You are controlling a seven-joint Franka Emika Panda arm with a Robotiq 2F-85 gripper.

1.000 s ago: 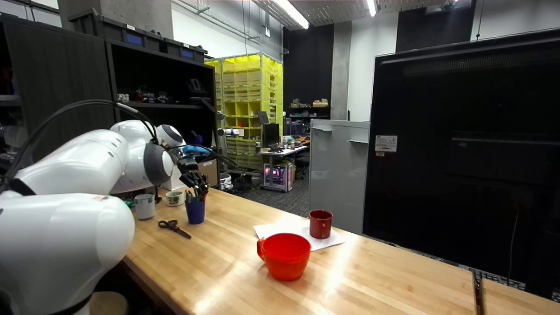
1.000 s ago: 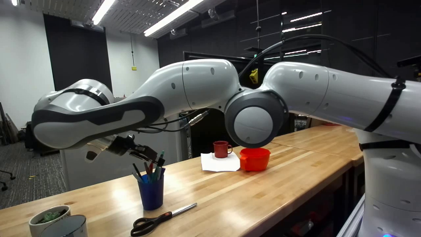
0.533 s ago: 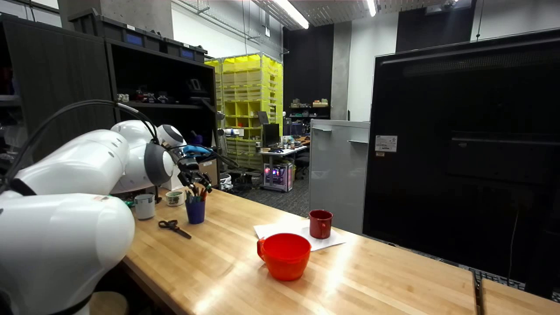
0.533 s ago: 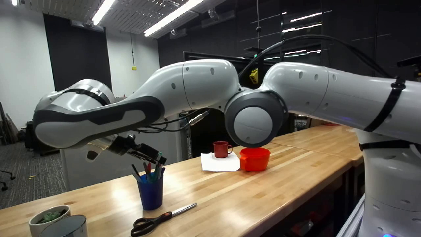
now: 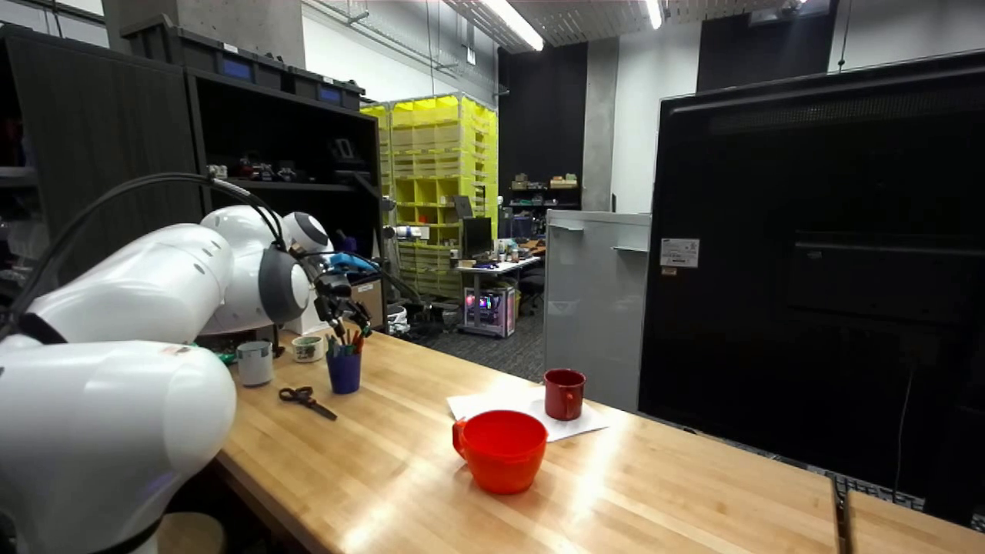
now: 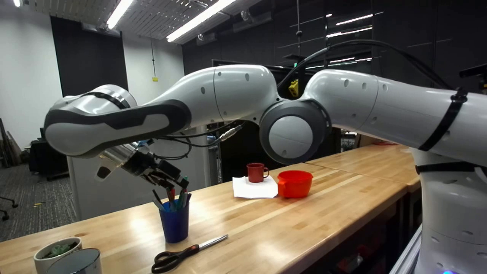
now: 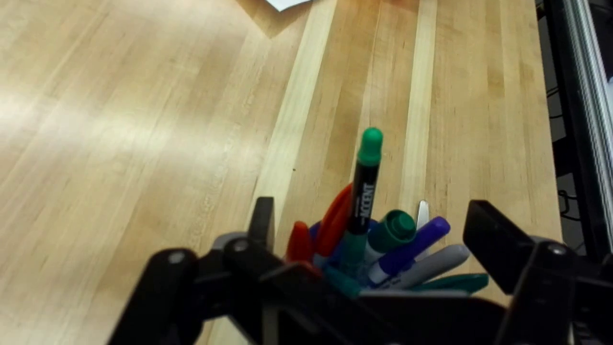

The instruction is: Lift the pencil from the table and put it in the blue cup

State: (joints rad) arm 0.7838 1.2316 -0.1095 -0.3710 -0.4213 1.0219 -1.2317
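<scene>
The blue cup (image 6: 174, 224) stands upright on the table in both exterior views, with several pens and markers in it. Seen from the wrist, a black and green pen (image 7: 366, 187) sticks up highest. Beside it are red pens (image 7: 335, 220), a purple marker (image 7: 416, 247) and a grey marker (image 7: 438, 266). Which of these is the pencil I cannot tell; no pencil shows lying on the table. My gripper (image 7: 376, 230) is over the cup with its fingers spread wide on both sides of the pens. It grips nothing. The cup's rim is mostly hidden in the wrist view.
Black-handled scissors (image 6: 186, 253) lie close to the blue cup. Nearby are a plant pot (image 5: 308, 348) and a whitish mug (image 5: 255, 363). Farther along the table stand a wide red bowl (image 5: 502, 454) and a dark red cup (image 5: 564, 394) on white paper (image 5: 485, 404).
Over the last second my fingers have come apart above the cup. The hand has tilted more steeply downward and the wrist has shifted slightly. The pens stay in the cup.
</scene>
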